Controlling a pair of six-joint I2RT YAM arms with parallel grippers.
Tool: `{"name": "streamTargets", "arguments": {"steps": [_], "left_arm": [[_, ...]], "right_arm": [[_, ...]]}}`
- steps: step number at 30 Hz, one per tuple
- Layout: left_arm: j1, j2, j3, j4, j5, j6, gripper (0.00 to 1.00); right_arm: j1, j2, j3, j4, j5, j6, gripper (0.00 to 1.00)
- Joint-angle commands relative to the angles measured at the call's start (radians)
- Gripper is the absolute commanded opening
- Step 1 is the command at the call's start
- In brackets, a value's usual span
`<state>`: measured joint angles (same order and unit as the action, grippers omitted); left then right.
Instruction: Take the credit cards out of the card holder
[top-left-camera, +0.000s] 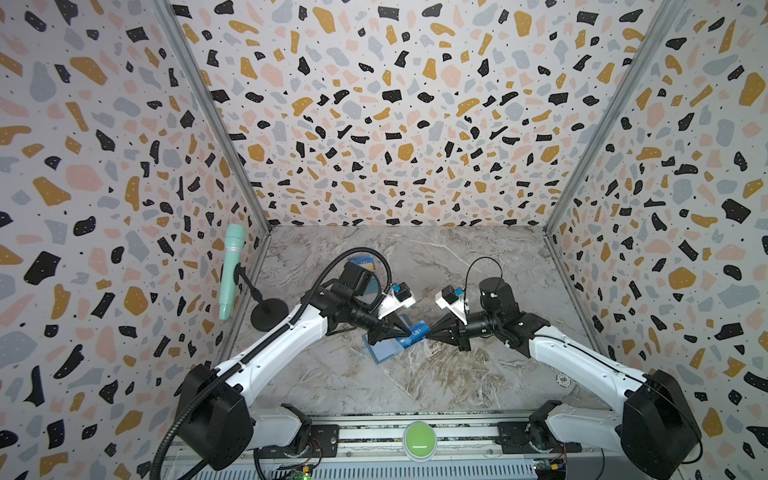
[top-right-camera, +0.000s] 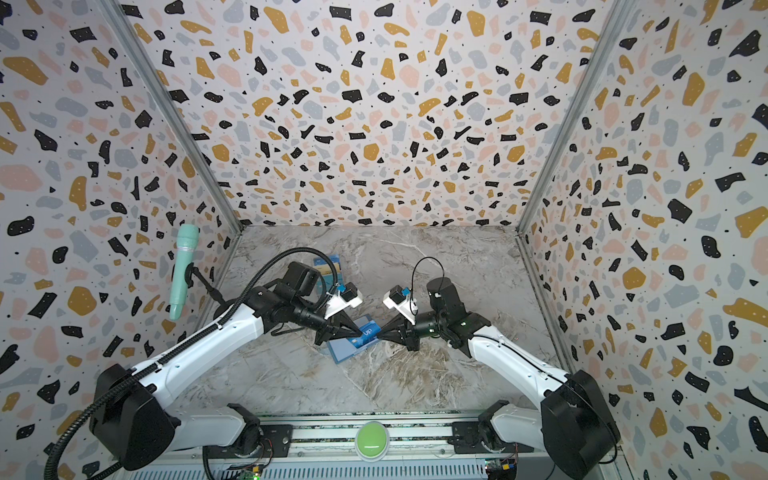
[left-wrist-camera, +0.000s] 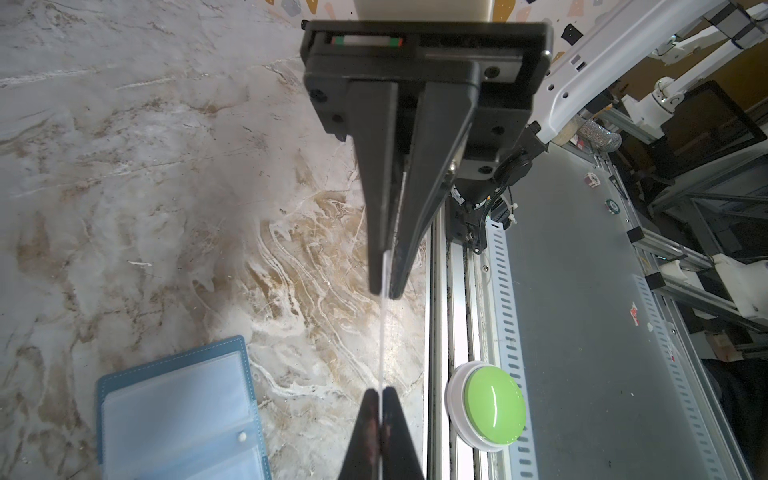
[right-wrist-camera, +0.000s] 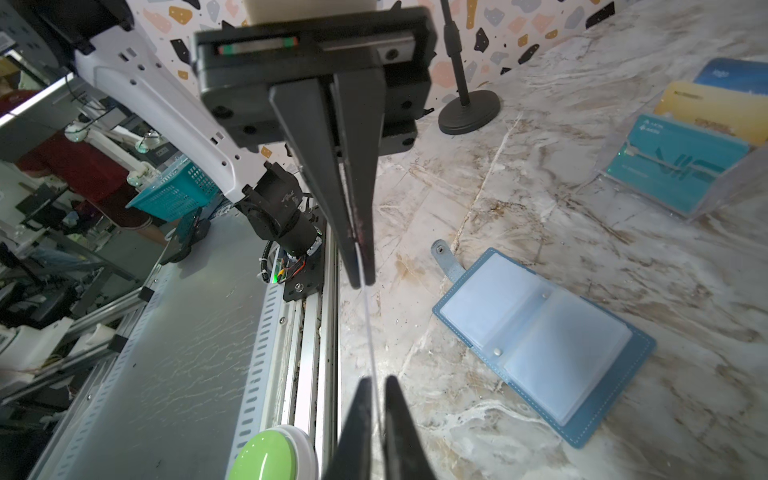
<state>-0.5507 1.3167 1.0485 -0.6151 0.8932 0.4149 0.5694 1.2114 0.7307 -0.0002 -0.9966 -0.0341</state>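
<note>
Where terrazzo walls (top-left-camera: 374, 104) enclose the marble bench (top-left-camera: 415, 374), left hand (top-left-camera: 408, 332) clamps a blue credit card (top-left-camera: 419, 331); right hand (top-left-camera: 429, 334) stands slightly parted.

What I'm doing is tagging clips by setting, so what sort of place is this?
Probably a robot lab's recording booth: terrazzo-print walls box in a marble-look tabletop, a green button sits on the aluminium rail, and a dark screen shows beyond.

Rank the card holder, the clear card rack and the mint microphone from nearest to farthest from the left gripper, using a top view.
From the left gripper, shut on the blue card:
1. card holder: on the table, right by it.
2. clear card rack: farther back, partly hidden by the arm.
3. mint microphone: far off by the left wall.
</note>
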Motion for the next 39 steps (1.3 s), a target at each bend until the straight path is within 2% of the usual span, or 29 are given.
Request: {"name": "streamTargets", "arguments": {"steps": [1,3,5,8,11,17,19,21,23,30,34,37,39], "left_arm": [[0.004,-0.041,0.034,0.019,-0.046,0.012,0.00],[0.007,-0.066,0.025,0.063,-0.125,-0.012,0.00],[0.014,-0.080,0.025,0.094,-0.214,-0.018,0.00],[0.042,-0.072,0.079,0.018,-0.281,0.154,0.00],[0.094,-0.031,0.150,0.001,-0.402,0.242,0.00],[0.227,0.195,0.403,-0.175,-0.485,0.430,0.00],[0.250,0.278,0.489,-0.236,-0.531,0.476,0.00],[0.262,0.366,0.592,-0.349,-0.559,0.586,0.00],[0.271,0.447,0.674,-0.383,-0.608,0.610,0.00],[0.329,0.697,0.963,-0.426,-0.584,0.635,0.00],[0.343,0.837,1.115,-0.487,-0.629,0.658,0.00],[0.354,0.904,1.173,-0.516,-0.670,0.697,0.00],[0.372,0.922,1.177,-0.494,-0.645,0.694,0.00]], "right_arm": [[0.000,-0.017,0.045,-0.021,0.049,0.001,0.36],[0.001,-0.033,0.041,-0.020,0.086,0.008,0.47],[-0.003,-0.054,0.030,-0.006,0.119,0.020,0.52],[-0.021,-0.093,0.003,0.039,0.157,0.050,0.58],[-0.031,-0.123,-0.007,0.038,0.216,0.074,0.59],[-0.036,-0.172,-0.035,0.033,0.270,0.096,0.59],[-0.036,-0.186,-0.049,0.041,0.277,0.106,0.59],[-0.036,-0.197,-0.061,0.053,0.282,0.116,0.59],[-0.038,-0.204,-0.070,0.060,0.289,0.122,0.59],[-0.039,-0.203,-0.071,0.054,0.298,0.123,0.59],[-0.039,-0.201,-0.077,0.052,0.307,0.125,0.59],[-0.040,-0.202,-0.076,0.053,0.322,0.124,0.60],[-0.039,-0.209,-0.078,0.054,0.346,0.127,0.61]]}}
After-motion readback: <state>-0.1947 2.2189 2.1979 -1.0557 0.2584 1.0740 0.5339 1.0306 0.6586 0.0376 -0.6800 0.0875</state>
